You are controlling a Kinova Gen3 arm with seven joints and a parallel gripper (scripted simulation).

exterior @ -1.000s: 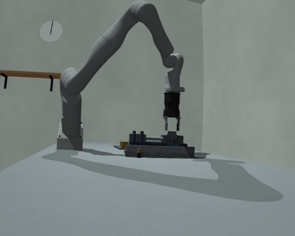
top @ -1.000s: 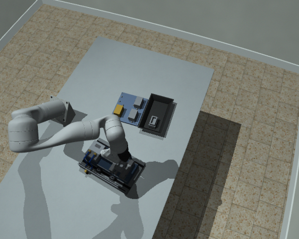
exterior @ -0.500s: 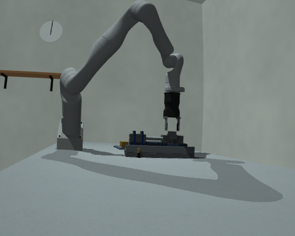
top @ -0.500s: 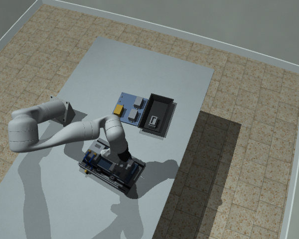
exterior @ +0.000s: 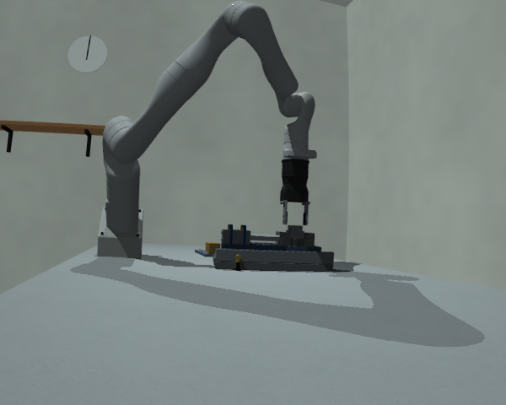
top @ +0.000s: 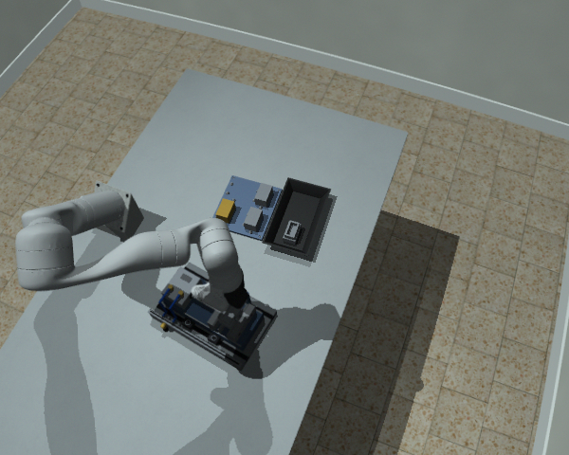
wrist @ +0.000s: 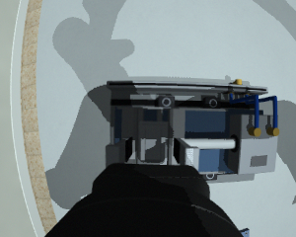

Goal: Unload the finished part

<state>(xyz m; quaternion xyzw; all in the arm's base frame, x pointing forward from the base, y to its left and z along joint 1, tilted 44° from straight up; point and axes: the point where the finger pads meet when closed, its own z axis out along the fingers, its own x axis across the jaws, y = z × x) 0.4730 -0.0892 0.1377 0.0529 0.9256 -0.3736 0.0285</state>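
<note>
The vise (top: pixel 196 337) (exterior: pixel 271 259) (wrist: pixel 187 86) stands on the grey table near its front. In the exterior view a small grey block, the finished part (exterior: pixel 294 229), sits between the vise's jaws. My gripper (exterior: pixel 295 218) points straight down just above that part, with its fingers open and nothing between them. From above, the arm's wrist hides the gripper and the part. In the wrist view the black gripper body fills the lower half and the fingers show just above it. The dark outfeed tray (top: pixel 306 186) stands further back on the table.
A light part with a pocket (top: pixel 293 230) lies on the tray's floor. A blue plate (top: pixel 240 188) beside the tray bears two grey blocks (top: pixel 264 194) (top: pixel 253 218) and a yellow block (top: pixel 225 209) (exterior: pixel 212 246). The arm's base (exterior: pixel 119 244) is at the table's left.
</note>
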